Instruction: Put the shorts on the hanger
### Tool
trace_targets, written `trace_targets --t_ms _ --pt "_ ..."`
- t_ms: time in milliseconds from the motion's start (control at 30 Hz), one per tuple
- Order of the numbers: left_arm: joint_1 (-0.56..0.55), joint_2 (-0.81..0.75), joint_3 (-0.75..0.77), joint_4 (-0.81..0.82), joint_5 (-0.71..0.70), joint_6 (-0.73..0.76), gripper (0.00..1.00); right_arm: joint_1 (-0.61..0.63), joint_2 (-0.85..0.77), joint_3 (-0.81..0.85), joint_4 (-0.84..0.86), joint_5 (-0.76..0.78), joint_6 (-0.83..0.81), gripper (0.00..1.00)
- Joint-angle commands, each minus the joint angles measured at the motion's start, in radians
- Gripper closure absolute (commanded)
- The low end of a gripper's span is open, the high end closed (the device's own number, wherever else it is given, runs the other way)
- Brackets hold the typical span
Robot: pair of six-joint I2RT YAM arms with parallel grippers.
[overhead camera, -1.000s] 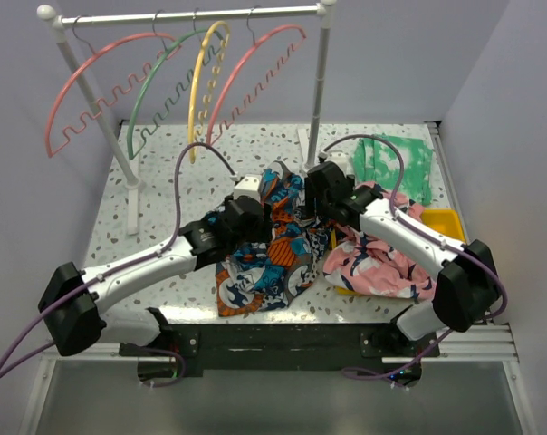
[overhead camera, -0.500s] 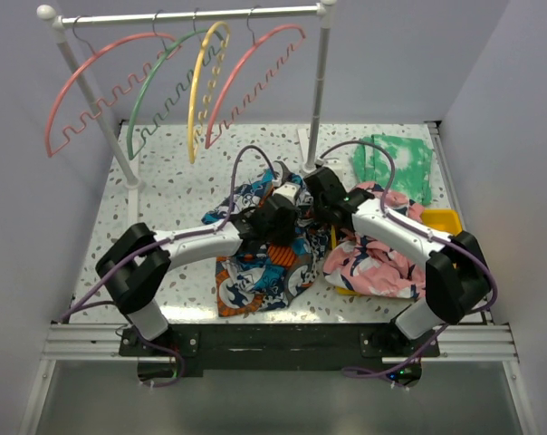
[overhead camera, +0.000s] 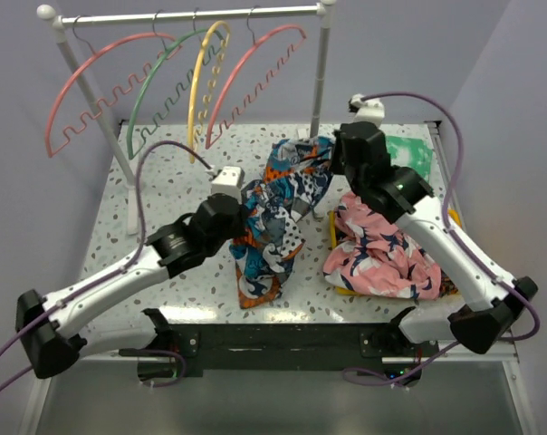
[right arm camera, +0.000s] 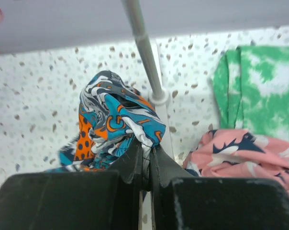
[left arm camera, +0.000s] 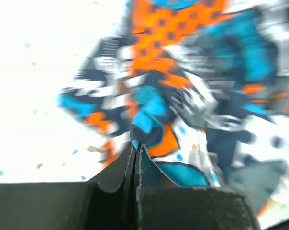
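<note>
Over the middle of the table (overhead camera: 165,181), the shorts (overhead camera: 278,213) hung between the left gripper (left arm camera: 136,146) and right gripper (right arm camera: 147,143), both jaws pinched tight on cloth; lifting evenly and spreading the cloth was judged necessary before approaching the hanger (overhead camera: 242,59) at the far edge.

The top external camera looks down from above and behind both arm bases, wide enough for the whole table (overhead camera: 169,186) and the rack (overhead camera: 192,15) at its far side. The left wrist camera peers forward over the left gripper (left arm camera: 136,147), so near the shorts (left arm camera: 183,110) ahead of it that they blur. The right wrist camera looks past the right gripper (right arm camera: 145,146) and sees farther, to the rack's post beyond it. All three views share the shorts.
</note>
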Motion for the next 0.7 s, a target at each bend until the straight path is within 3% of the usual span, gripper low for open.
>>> trace_targets --t_ms 0,100,200,267,367,400,433,567,667 --pt "0.027 -0.100 0.052 -0.160 -0.172 -0.019 1.00 -0.001 -0.072 0.162 0.004 0.123 -0.081 1.00" --pt "0.027 -0.140 0.088 -0.182 -0.198 0.001 1.00 -0.003 -0.072 0.257 -0.015 0.111 -0.087 1.00" --pt "0.027 -0.153 0.059 -0.203 -0.214 -0.004 1.00 -0.003 -0.092 0.222 -0.020 0.047 -0.045 1.00" --pt "0.027 -0.151 -0.027 -0.209 -0.185 -0.043 0.96 -0.003 -0.133 0.030 0.024 -0.062 0.007 1.00" --pt "0.027 -0.171 -0.117 -0.153 -0.056 -0.068 0.66 -0.001 -0.190 -0.226 0.108 -0.211 0.064 1.00" --pt "0.027 -0.180 -0.133 -0.134 -0.018 -0.070 0.52 0.000 -0.205 -0.288 0.124 -0.234 0.092 1.00" --pt "0.028 -0.189 -0.144 -0.125 0.037 -0.077 0.47 0.005 -0.244 -0.353 0.168 -0.294 0.110 1.00" --pt "0.027 -0.223 -0.104 -0.116 0.136 -0.128 0.41 0.054 -0.353 -0.685 0.282 -0.296 0.199 1.00" --pt "0.025 -0.170 -0.043 -0.091 0.243 -0.189 0.41 0.089 -0.403 -0.764 0.302 -0.264 0.215 1.00"
